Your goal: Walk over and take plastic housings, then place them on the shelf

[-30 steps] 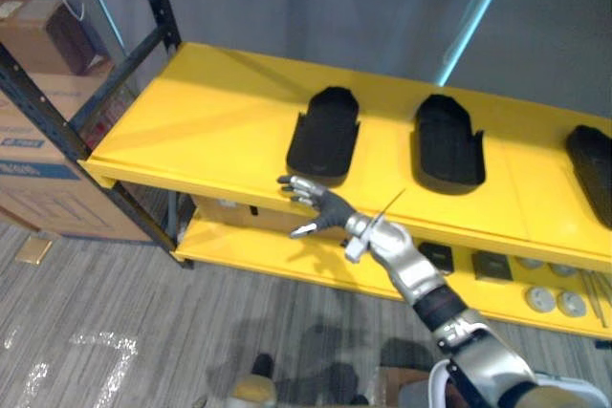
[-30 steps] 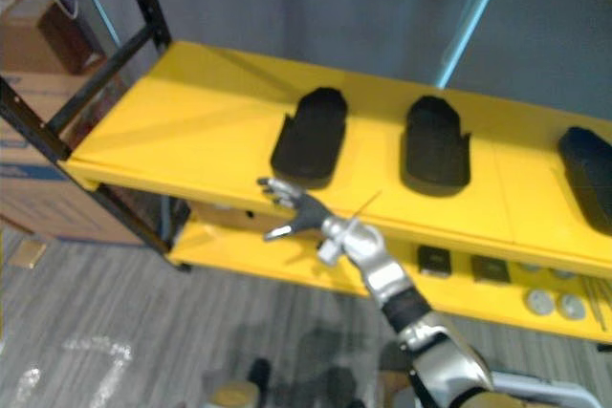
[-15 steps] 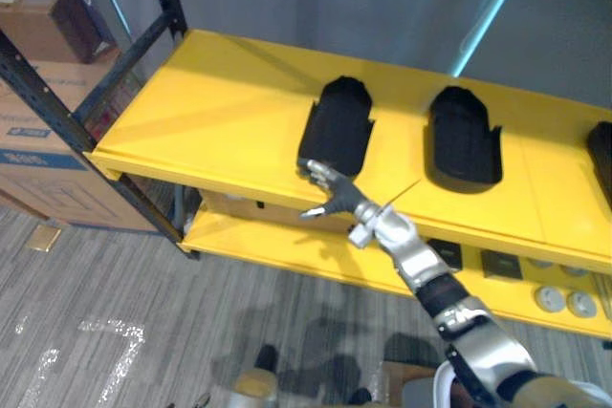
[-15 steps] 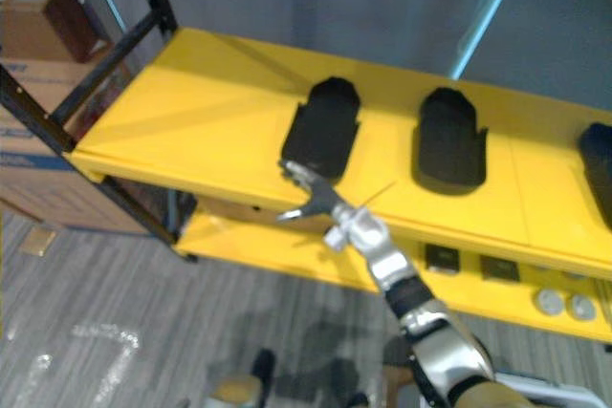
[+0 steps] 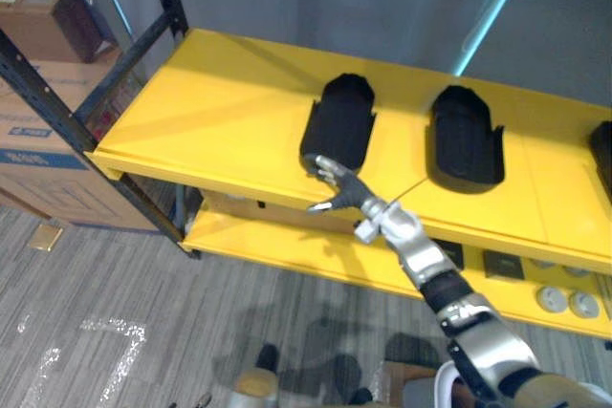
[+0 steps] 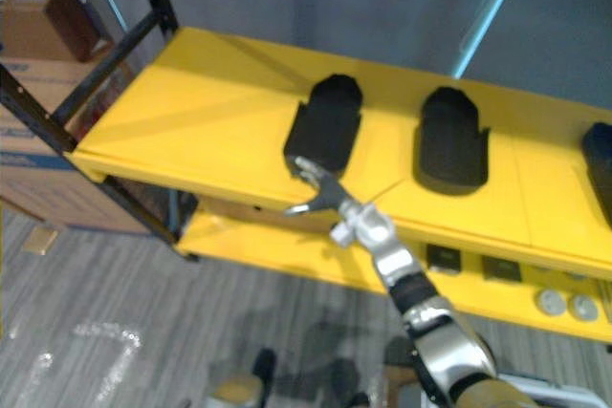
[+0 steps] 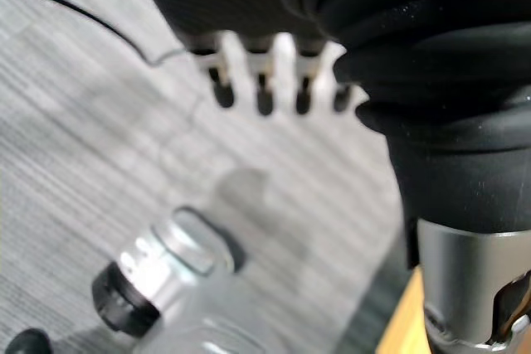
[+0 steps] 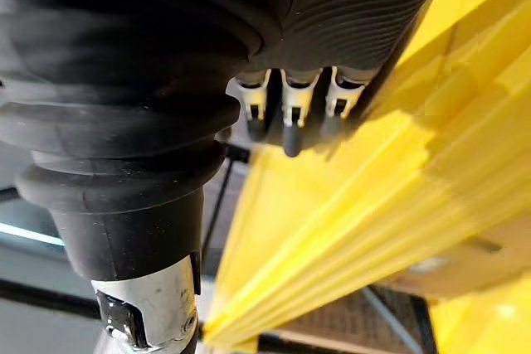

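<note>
Three black plastic housings lie on the yellow shelf board: a left housing, a middle housing and a third housing cut off at the right edge. My right hand reaches out from the lower right. It is open, with its fingers spread at the near end of the left housing, right at the shelf's front edge. In the right wrist view its fingers reach out level toward the yellow board. My left hand hangs over the grey floor with relaxed fingers and holds nothing.
A lower yellow shelf carries small black squares and round discs. The black rack upright stands at the left, with cardboard boxes behind it. Grey plank floor lies in front.
My right hand has moved forward from the shelf's front edge to the near end of the left housing. The camera has shifted a little.
</note>
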Motion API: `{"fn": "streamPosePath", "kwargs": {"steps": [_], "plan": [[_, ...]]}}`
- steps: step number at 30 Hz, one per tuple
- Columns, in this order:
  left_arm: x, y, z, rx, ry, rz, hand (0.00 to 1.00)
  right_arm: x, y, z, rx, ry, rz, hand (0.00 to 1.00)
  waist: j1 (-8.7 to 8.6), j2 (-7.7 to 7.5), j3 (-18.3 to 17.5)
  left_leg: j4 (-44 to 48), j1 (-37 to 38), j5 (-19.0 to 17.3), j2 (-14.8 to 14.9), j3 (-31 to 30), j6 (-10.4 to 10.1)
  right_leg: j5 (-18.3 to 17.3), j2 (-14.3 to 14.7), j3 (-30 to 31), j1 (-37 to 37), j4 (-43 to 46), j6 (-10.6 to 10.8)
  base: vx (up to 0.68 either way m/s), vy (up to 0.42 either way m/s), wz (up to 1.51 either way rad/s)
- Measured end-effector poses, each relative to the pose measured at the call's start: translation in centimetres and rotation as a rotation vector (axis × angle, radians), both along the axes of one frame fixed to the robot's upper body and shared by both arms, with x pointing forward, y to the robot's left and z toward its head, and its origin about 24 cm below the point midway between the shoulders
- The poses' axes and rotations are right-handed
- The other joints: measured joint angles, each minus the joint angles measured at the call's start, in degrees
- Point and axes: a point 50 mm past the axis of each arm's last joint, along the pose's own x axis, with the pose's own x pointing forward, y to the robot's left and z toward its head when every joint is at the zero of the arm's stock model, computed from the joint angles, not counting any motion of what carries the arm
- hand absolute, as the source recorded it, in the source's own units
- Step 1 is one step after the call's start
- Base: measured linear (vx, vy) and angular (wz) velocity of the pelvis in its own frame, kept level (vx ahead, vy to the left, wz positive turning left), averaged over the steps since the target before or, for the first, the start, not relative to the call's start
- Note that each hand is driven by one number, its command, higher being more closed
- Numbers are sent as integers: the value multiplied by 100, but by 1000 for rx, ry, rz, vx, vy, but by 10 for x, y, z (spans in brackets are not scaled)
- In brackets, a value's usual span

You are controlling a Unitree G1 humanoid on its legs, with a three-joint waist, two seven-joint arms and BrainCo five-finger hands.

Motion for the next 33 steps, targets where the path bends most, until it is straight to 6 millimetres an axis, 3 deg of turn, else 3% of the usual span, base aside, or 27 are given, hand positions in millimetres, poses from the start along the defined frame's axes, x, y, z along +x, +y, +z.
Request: {"fn": "streamPosePath", "kwargs": {"steps": [33], "plan": [[2, -2, 0, -11, 0, -2, 0, 17, -10, 10, -39, -98, -166, 0, 16, 31, 105, -9, 29, 1, -4, 74, 1, 16, -1, 21, 15, -43, 7, 0, 0, -1]]}}
